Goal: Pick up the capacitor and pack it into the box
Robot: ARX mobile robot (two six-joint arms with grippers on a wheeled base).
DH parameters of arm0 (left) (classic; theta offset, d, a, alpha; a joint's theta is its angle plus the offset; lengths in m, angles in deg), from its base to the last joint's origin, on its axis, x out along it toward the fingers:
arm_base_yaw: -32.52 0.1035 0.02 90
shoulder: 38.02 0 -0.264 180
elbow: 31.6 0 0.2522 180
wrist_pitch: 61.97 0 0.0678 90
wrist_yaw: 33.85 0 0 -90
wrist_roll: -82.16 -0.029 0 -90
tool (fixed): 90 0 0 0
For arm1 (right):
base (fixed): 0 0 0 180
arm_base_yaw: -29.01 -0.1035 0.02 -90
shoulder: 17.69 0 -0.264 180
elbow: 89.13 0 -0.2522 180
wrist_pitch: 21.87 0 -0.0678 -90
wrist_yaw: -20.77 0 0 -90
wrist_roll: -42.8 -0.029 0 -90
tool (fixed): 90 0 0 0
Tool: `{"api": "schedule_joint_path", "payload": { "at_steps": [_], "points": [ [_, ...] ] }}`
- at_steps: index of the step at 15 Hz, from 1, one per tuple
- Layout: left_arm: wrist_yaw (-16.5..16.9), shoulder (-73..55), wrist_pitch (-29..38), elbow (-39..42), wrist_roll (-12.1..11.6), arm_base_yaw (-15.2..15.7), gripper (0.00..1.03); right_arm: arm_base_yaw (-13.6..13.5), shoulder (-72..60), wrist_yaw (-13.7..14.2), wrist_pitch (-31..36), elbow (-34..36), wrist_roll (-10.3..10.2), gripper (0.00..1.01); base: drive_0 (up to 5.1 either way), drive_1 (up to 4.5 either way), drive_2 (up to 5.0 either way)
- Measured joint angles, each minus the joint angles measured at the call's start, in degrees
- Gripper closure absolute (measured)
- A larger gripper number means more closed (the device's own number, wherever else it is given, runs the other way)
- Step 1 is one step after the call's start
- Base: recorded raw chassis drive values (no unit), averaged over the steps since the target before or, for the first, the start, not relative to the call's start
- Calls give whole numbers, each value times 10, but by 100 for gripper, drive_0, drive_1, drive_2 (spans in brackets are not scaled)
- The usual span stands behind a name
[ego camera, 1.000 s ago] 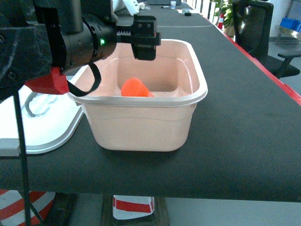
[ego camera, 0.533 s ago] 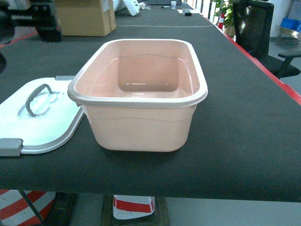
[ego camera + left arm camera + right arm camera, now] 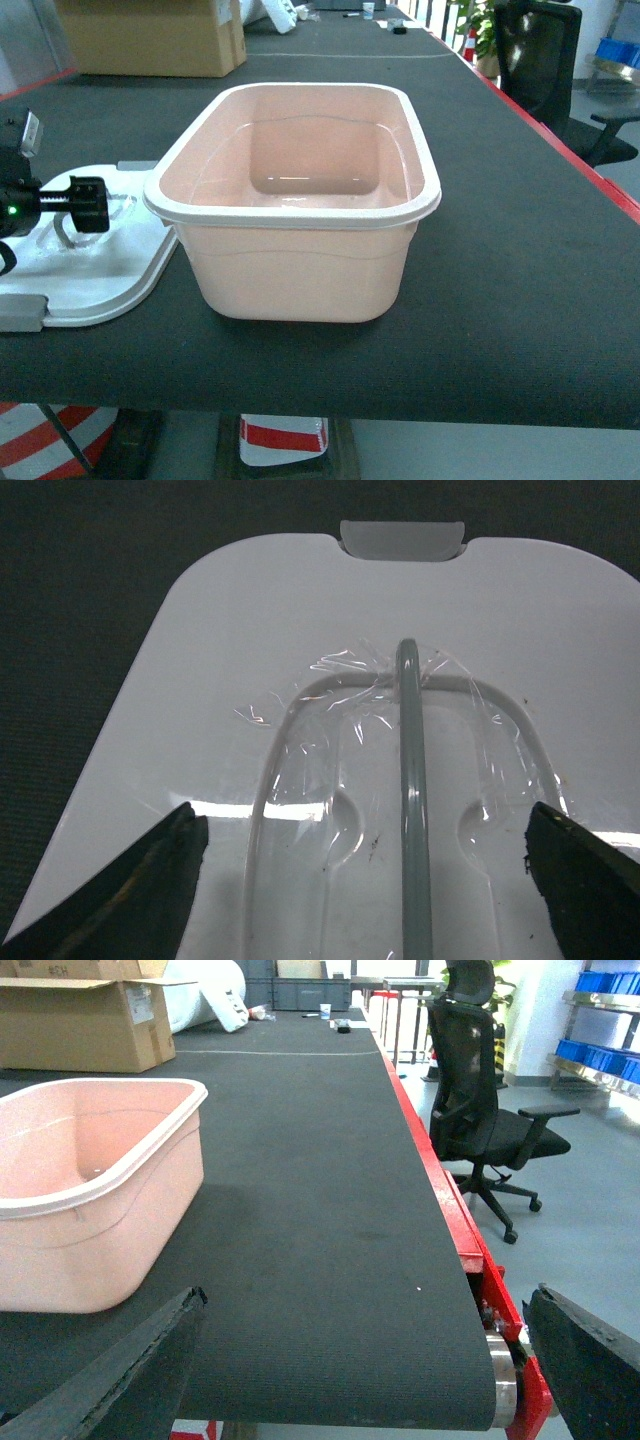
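The pale pink box (image 3: 300, 217) stands open in the middle of the black table, and its near corner also shows in the right wrist view (image 3: 90, 1250). No capacitor shows in any view; the box's floor near the front wall is hidden. The white lid (image 3: 110, 280) lies flat to the left of the box. My left gripper (image 3: 90, 205) hangs open just above the lid (image 3: 200, 680), its jaws wide on either side of the grey handle (image 3: 410, 780), holding nothing (image 3: 365, 825). My right gripper (image 3: 365, 1305) is open and empty over the table's right front edge.
A brown cardboard carton (image 3: 150, 40) sits at the back left. The table's red edge (image 3: 560, 150) runs along the right, with a black office chair (image 3: 480, 1110) beyond it. Blue bins (image 3: 600, 980) stand on a far shelf. The lid's grey latch (image 3: 402, 540) points away.
My left arm has left the space above the box and swung left and down over the lid. An orange thing seen at the box a second ago is out of view.
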Motion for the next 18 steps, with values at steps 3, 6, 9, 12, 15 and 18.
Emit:
{"api": "schedule_joint_path", "payload": {
  "at_steps": [3,6,9,12,15,18],
  "points": [
    [16,-22,-7,-26,-12,3,48,0,0,0,0,0,0,3,0,0,0],
    [17,-28,-5,-27,-12,3,80,0,0,0,0,0,0,3,0,0,0],
    [23,-28,-2,-27,-11,3,102,0,0,0,0,0,0,3,0,0,0],
    [26,-16,-19,-27,-4,7,101,0,0,0,0,0,0,3,0,0,0],
    [13,74,-43,-26,-9,14,101,0,0,0,0,0,0,3,0,0,0],
    [-22,209,-64,-35,-4,-6,101,0,0,0,0,0,0,3,0,0,0]
  ]
}}
